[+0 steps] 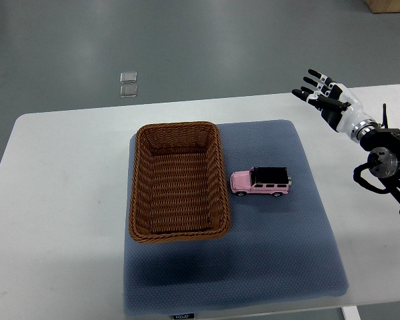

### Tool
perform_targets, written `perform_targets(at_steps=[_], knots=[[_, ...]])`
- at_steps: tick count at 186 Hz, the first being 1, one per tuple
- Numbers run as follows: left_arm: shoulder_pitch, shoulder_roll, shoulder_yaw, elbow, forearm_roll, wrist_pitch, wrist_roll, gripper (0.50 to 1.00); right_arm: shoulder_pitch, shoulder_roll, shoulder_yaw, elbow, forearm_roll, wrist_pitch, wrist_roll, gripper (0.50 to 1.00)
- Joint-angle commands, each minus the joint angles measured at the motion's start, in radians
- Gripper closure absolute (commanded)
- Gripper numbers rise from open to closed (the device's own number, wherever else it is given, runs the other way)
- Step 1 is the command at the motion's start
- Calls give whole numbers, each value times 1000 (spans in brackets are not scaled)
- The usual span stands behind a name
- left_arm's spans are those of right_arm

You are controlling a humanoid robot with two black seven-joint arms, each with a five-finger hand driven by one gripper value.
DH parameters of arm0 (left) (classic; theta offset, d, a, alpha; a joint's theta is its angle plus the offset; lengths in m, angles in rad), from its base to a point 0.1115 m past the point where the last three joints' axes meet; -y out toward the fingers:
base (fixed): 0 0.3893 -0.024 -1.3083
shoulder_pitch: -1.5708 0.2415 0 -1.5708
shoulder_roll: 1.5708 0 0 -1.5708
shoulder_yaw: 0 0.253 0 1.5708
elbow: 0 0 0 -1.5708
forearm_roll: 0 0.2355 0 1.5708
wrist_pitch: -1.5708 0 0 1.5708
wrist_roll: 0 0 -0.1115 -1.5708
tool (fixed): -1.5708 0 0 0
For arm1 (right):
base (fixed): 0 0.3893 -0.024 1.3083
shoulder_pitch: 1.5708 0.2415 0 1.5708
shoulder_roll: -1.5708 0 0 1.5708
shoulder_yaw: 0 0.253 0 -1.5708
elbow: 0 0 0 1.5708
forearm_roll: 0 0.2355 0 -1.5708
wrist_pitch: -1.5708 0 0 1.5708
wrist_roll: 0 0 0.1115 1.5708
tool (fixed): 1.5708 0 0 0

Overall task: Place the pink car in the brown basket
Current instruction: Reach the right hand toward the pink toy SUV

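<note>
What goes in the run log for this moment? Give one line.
stage: pre-grasp | car: on mat, right of basket | basket: empty | right hand: open, raised, clear of car | left: unseen

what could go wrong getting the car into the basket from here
The car sits close beside the basket wall, so the right hand, now open and well off to the far right, could bump the rim while closing. The car has wheels and may roll on the mat if nudged.
</note>
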Motion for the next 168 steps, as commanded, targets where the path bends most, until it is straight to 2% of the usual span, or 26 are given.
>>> perform_targets(at_steps=[1,36,89,131,168], knots=[[0,0,0,2,0,0,0,500,4,-5,0,4,-75,33,13,579],[0,0,0,2,0,0,0,500,4,-44,-5,31,-186,105,17,579],[0,0,0,4,0,0,0,500,2,-108,-37,125,-466,180,68,581],[2,0,0,7,0,0,0,500,6,-208,-155,274,-675,188,111,581],[2,0,0,9,0,1,2,500,6,-254,-207,377,-832,172,126,583]])
